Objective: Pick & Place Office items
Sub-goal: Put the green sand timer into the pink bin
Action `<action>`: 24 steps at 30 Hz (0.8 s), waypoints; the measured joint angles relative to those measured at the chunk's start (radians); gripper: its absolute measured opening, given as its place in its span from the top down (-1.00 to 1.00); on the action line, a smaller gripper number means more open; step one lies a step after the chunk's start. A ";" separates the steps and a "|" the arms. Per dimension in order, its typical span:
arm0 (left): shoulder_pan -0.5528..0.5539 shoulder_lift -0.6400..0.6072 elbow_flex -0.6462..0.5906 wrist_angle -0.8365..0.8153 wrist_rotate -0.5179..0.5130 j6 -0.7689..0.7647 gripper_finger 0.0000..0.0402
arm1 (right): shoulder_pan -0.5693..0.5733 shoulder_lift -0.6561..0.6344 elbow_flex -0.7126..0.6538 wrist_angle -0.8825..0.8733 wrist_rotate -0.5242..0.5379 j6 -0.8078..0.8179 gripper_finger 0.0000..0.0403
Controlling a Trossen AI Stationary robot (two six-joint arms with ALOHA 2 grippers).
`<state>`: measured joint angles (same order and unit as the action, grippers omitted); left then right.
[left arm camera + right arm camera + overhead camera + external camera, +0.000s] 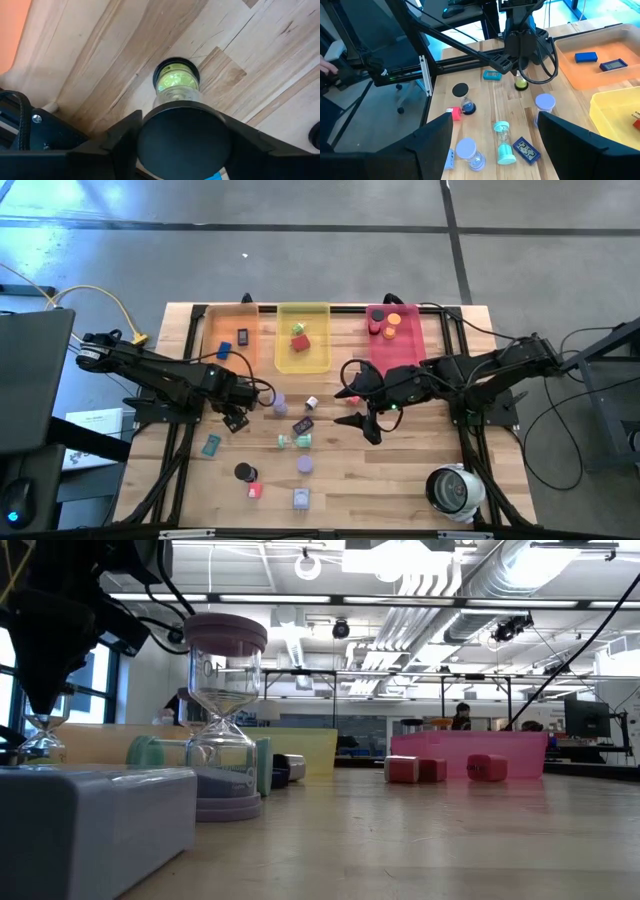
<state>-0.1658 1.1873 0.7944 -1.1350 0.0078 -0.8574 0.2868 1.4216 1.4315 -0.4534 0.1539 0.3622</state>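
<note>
My left claw [521, 75] points straight down, jaws loosely around a black-capped hourglass [176, 82] standing upright on the table [400, 470]. My right claw [362, 412] hovers mid-table, jaws apart.

Left arm reached from the table's left edge toward the middle, elbow bent, wrist tipped steeply down. Left gripper [236, 420] pointed at the tabletop, fingers [496, 60] straddling a small hourglass [175, 82] (contact with the glass could not be confirmed from any view). In the low view that gripper [42, 690] hung down at the near left.

Right arm extended from the right edge toward centre, forearm roughly level. Right gripper [362, 412] hung above the boards, holding nothing, its two fingers [432, 140] spread wide apart.
</note>
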 joint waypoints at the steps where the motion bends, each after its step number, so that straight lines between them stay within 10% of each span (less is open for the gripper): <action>1: 0.000 0.000 0.000 0.000 0.000 -0.002 -0.04 | 0.000 0.000 0.000 0.000 0.000 0.000 -0.40; 24: 0.000 -0.046 0.233 -0.206 0.024 0.036 0.00 | -0.033 0.000 0.000 0.018 0.034 0.008 -0.40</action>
<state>-0.1658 1.1413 1.0276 -1.3415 0.0318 -0.8212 0.2534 1.4216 1.4315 -0.4357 0.1884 0.3706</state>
